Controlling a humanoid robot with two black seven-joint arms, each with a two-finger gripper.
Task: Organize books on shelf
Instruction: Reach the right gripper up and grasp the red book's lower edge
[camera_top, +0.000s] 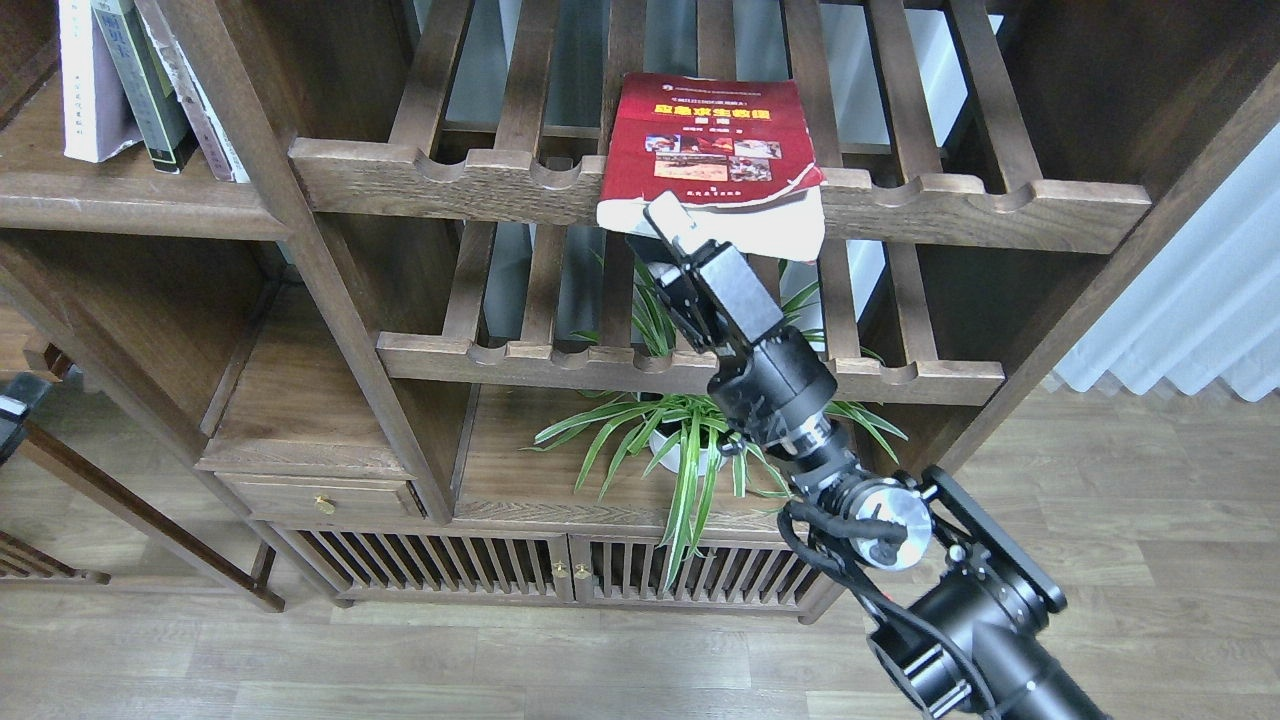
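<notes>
The thick red book (715, 140) with small cover photos lies flat on the upper slatted rack (450, 185), its curled corner and white page edge hanging over the front rail. My right gripper (658, 232) reaches up from the lower right to that front edge. One silver finger (670, 215) lies against the pages, and the jaws look parted. The pale lavender-white book (85, 80) and the black-edged green book (140, 85) stand on the solid brown shelf (130, 205) at the upper left. My left gripper just shows at the left edge.
A third pale book (195, 100) leans beside the two on the shelf. A second slatted rack (560, 360) runs below my gripper. A striped green plant (690, 440) stands on the lower cabinet (330, 420). A curtain (1190, 300) hangs at the right.
</notes>
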